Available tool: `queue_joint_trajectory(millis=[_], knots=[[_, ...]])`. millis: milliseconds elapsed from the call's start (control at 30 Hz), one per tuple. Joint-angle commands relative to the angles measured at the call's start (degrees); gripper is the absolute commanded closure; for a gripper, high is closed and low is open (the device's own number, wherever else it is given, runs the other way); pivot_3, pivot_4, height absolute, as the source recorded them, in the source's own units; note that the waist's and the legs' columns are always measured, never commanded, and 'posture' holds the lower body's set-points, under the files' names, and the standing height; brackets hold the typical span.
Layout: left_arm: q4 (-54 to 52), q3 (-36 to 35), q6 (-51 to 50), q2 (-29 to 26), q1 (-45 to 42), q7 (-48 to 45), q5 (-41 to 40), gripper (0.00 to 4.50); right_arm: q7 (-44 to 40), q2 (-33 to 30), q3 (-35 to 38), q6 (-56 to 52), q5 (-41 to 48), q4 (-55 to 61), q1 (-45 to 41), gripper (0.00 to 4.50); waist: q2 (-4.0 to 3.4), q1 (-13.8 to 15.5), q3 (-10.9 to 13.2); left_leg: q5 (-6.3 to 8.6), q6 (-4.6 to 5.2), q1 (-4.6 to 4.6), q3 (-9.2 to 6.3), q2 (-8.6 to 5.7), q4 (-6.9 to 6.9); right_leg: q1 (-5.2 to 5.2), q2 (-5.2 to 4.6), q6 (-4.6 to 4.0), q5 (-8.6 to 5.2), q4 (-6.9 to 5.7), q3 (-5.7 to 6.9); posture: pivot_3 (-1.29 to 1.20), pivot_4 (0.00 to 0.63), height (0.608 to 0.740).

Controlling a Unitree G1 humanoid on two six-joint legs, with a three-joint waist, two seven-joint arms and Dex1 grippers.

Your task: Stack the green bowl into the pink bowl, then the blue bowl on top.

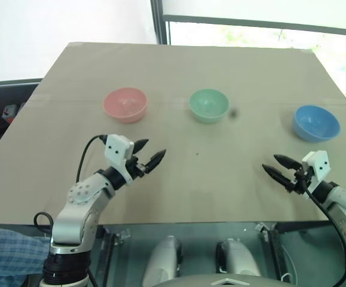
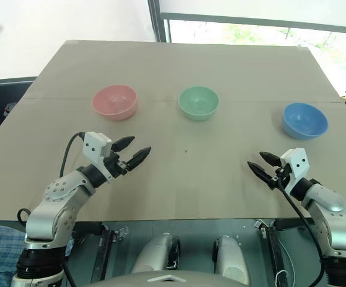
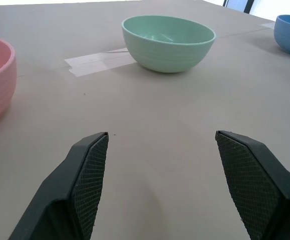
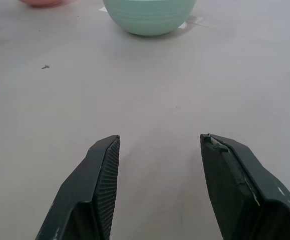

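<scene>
1. So, three bowls on the table, one of each colour, all upright, all apart from one another, none stacked.
2. Pink bowl sits on the robot's left, green bowl in the middle, blue bowl out on the right — a rough row across the far half of the table.
3. Pink and green stand near each other with a clear gap between; blue is well apart from green and lies a little nearer the robot than the other two.
4. Two grippers, both over the near half of the table, both holding nothing.
5. Left gripper hovers just this side of the pink bowl, jaws apart, tips aimed toward the middle; the left wrist view has green straight ahead between the fingers, pink at one edge, blue at the other.
6. Right gripper hangs near the table's right side, this side of the blue bowl, jaws apart too, pointing inward; the right wrist view looks across bare table to the green bowl.
7. Edges — blue is the one closest to an edge, near the table's right side; pink and green keep well in from the left side and the far edge.
8. Room to move: a wide bare stretch of table lies between the two grippers and in front of the green bowl, marked by one small dark speck.
9. One strip of pale tape lies flat on the table beside green, on its pink side.
</scene>
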State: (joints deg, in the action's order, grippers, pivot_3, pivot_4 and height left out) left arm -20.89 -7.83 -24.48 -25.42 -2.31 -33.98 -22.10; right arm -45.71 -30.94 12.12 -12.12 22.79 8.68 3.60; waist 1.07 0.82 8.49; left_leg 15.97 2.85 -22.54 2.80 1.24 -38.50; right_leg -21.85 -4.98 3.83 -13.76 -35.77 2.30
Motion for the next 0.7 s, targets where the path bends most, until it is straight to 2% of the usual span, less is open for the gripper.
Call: queue_joint_trajectory(millis=[33, 700], knots=[[-2.8, 0.0, 1.1, -0.1, -0.6, -0.2, -1.1, 0.86, -0.3, -0.5, 1.0, 1.7, 0.3, 0.9, -0.1, 1.82, 0.00, 0.0, 0.0, 0.00, 0.00, 0.00, 0.00, 0.00, 0.00, 0.00, 0.00, 0.00, 0.00, 0.00, 0.00, 0.00, 0.150, 0.740], [-1.7, 2.1, 0.2, -0.1, -2.8, 0.5, -1.1, 0.86, 0.4, 0.4, 0.2, 2.8, 0.2, 1.7, 0.4, 1.82, 0.00, 0.0, 0.0, 0.00, 0.00, 0.00, 0.00, 0.00, -0.01, 0.01, 0.01, 0.00, 0.00, 0.00, 0.00, 0.00, 0.150, 0.740]])
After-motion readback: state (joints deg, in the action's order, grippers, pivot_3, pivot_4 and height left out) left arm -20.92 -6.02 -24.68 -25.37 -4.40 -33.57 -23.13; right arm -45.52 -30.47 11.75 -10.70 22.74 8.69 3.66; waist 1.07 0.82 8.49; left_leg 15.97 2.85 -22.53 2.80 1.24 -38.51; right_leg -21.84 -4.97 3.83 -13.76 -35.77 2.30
